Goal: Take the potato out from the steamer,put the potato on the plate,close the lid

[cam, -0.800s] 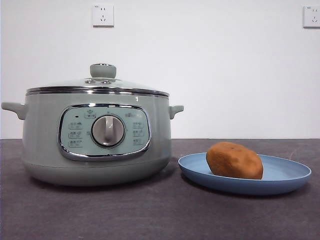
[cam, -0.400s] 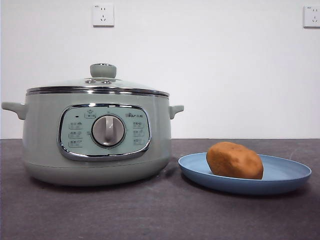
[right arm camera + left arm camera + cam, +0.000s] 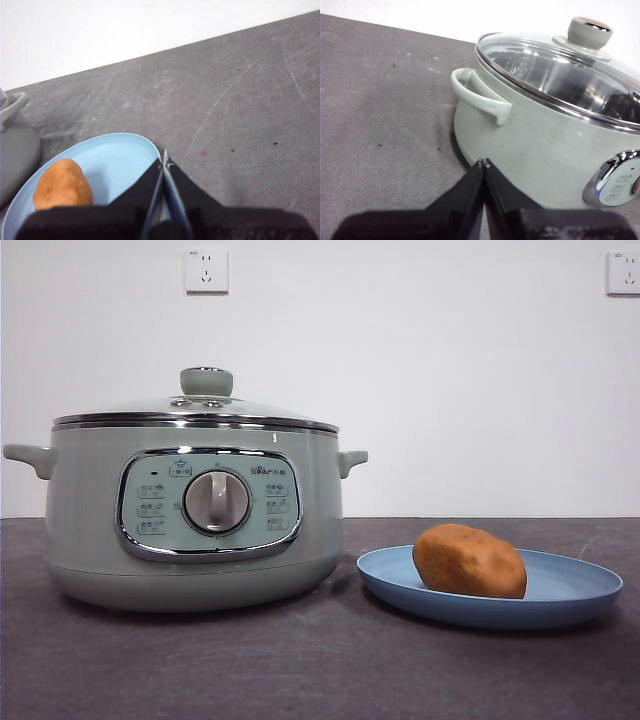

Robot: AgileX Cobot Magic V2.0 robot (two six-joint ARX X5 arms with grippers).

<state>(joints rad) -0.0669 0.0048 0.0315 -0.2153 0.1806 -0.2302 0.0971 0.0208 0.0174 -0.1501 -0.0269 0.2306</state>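
Dark grey tabletop (image 3: 300, 670) w/ white wall behind. Potato (image 3: 469, 560) already sits on the plate (image 3: 590, 592), just beside the steamer (image 3: 90, 520); lid (image 3: 200, 405) seated on its rim, so task looks done. Left gripper (image 3: 484, 162) & right gripper (image 3: 164, 160) both pinched together, holding nothing, parked clear.

Small print and little icons are seen on the chrome-framed front panel (image 3: 209, 503) of the steamer (image 3: 190, 505), ranged around the dial (image 3: 216, 502) — none of it can be made out; a short mark at the panel's upper right may be a brand — too blurred to be read; no other text is found
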